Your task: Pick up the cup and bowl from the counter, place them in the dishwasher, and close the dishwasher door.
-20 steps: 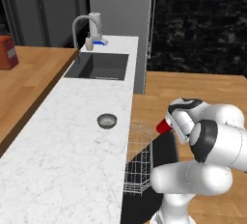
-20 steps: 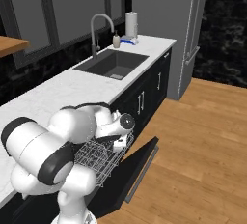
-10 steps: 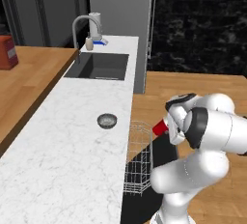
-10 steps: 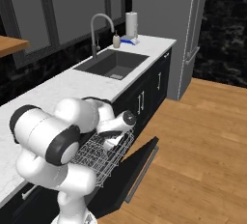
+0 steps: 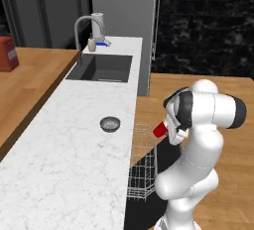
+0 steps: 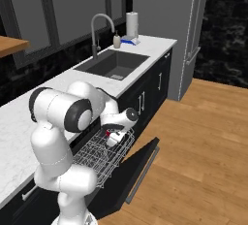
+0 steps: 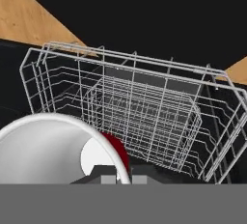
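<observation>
The claw (image 5: 167, 131) is clamped tight on the red cup (image 5: 159, 128), holding it tipped on its side above the pulled-out wire rack (image 6: 104, 153) of the dishwasher (image 6: 127, 180). In the hand view the cup's white inside (image 7: 53, 150) lies in the lower left, with the rack (image 7: 144, 112) spread out beyond it and apparently bare.

To do this step well, I judge the cup should come down well inside the rack's walls, clear of the raised inner basket (image 7: 144, 107), before the claw lets go. Lowering until it nearly rests on the wires would keep it from bouncing or rolling off onto the lowered door (image 6: 138, 168). Releasing from this height risks it tumbling.

The grey bowl (image 5: 110, 123) sits on the white worktop (image 5: 74, 144), near the edge above the rack, waiting its turn. The door stands open, so closing comes last.
</observation>
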Tool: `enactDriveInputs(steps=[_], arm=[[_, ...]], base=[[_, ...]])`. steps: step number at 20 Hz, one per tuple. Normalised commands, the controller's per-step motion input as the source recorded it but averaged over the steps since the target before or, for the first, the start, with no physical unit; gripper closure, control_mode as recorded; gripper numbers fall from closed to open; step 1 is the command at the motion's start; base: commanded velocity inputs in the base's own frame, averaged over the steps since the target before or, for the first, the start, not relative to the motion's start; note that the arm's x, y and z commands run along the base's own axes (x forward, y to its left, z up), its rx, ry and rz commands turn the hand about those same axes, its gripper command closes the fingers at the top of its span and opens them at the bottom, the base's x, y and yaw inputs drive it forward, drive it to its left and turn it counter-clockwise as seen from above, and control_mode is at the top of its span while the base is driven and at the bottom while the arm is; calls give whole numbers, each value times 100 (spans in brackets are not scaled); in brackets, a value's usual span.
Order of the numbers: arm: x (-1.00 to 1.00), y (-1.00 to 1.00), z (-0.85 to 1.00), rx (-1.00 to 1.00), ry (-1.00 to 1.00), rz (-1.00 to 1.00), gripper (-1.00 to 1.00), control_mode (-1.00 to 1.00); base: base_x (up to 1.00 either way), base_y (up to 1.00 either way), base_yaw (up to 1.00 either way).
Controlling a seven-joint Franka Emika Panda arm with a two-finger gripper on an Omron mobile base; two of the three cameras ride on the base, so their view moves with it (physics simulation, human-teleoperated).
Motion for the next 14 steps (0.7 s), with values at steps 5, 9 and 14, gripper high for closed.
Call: enactDriveInputs(steps=[5, 9, 14], arm=[[38, 7, -52, -3, 0, 0, 100, -100], [47, 1, -51, 0, 0, 0, 100, -100], [50, 2, -49, 0, 0, 0, 100, -100]], base=[[0, 0, 0], [0, 0, 0], [0, 0, 0]])
